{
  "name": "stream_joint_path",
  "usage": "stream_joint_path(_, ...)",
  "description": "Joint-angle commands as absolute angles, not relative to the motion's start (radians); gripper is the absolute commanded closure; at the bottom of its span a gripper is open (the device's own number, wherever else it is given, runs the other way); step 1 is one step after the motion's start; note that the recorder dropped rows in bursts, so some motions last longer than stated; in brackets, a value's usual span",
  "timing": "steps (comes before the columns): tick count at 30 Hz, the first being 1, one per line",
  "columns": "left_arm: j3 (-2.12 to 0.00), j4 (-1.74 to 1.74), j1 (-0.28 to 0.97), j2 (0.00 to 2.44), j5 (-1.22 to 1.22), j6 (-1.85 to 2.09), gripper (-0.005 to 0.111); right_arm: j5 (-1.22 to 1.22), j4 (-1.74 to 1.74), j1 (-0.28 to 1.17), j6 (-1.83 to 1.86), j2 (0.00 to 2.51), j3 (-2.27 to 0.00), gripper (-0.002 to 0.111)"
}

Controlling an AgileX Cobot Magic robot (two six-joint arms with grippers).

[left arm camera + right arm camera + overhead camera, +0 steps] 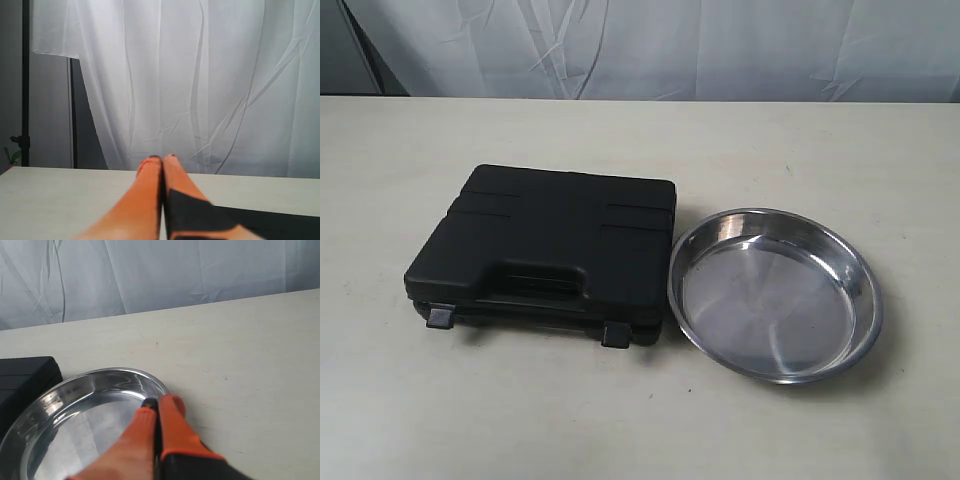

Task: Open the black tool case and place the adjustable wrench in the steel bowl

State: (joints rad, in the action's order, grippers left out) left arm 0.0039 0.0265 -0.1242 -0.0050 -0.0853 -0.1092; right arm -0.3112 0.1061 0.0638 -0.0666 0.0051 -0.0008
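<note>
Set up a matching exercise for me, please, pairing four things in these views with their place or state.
1 black tool case
2 steel bowl
3 left gripper
4 right gripper

A jaws shut, seen against the bowl's rim
B closed
C empty, right of the case in the exterior view
D jaws shut, facing the white curtain

Pairs: 1-B, 2-C, 3-D, 4-A

Exterior high above table; wrist views low, curtainward; case shared
</note>
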Motion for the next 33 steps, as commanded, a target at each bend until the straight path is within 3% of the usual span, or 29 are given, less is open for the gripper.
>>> stream_joint_path(1, 0.0, 0.029, -0.117, 0.0, -0.091, -0.112, 0.106, -0.306, 0.108, 0.061, -0.063, 0.0, 0.0, 0.109)
stream_joint_path(11, 0.0, 0.029, -0.117, 0.0, -0.091, -0.112, 0.106, -0.221, -0.08, 0.061, -0.053, 0.0, 0.0, 0.109)
stream_joint_path(18, 0.0, 0.029, -0.117, 0.0, -0.091, -0.112, 0.106, 0.311, -0.151, 0.061, -0.089, 0.0, 0.0, 0.109)
stream_joint_path(23, 0.0, 0.029, -0.117, 0.0, -0.091, -0.112, 0.106, 0.609, -0.062, 0.061, -0.483, 0.0, 0.0, 0.109)
stream_joint_path(26, 0.0, 0.029, -0.117, 0.0, -0.091, -0.109, 0.106, 0.56, 0.0, 0.061, -0.589, 0.0, 0.0, 0.109)
stream_joint_path(33, 0.0, 0.029, -0.117, 0.0, -0.091, -0.109, 0.106, -0.082, -0.028, 0.061, -0.525, 0.117, -0.22, 0.109)
